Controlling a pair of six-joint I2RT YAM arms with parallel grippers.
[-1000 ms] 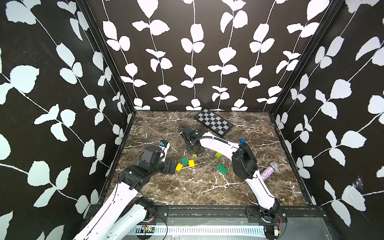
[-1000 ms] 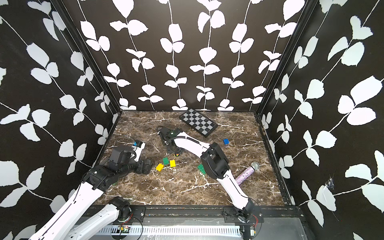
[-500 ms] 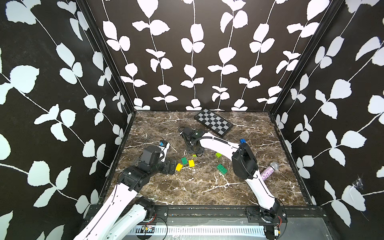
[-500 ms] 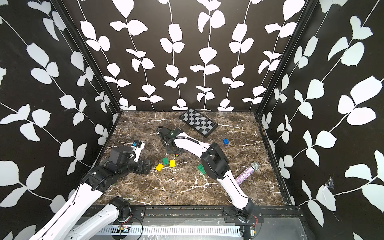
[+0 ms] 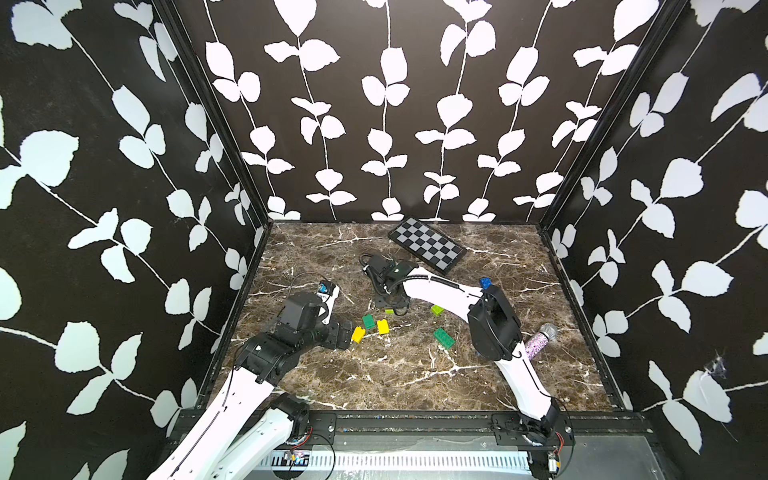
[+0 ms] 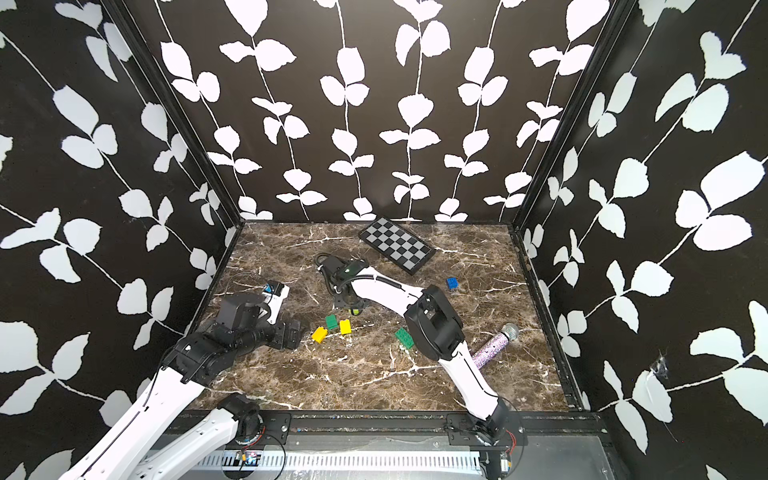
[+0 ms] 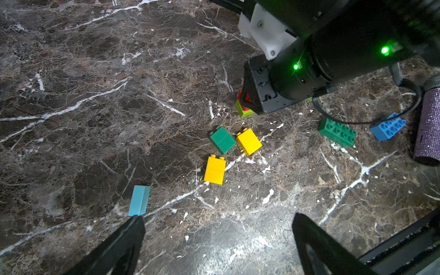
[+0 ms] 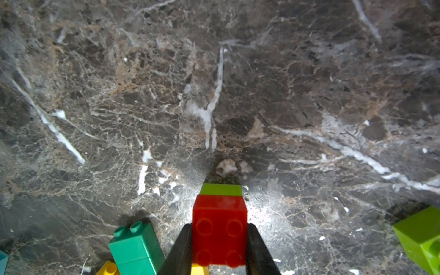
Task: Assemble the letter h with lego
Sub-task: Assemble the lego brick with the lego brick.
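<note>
Two joined bricks stand on the table (image 7: 95,133), red brick (image 8: 219,221) on lime brick (image 8: 221,189), and the right gripper (image 8: 219,240) is clamped on the red brick. The left gripper (image 7: 217,220) hangs well above the table, jaws wide apart, with a pale blue brick (image 7: 139,200) just at one fingertip. Between the arms lie a green pair (image 7: 222,140), a far yellow brick (image 7: 248,142) and a near yellow brick (image 7: 214,169). The near one lies straight ahead of the open jaws, long axis along their reach, studs pointing away, so the left arm looks the better placed to fetch it
</note>
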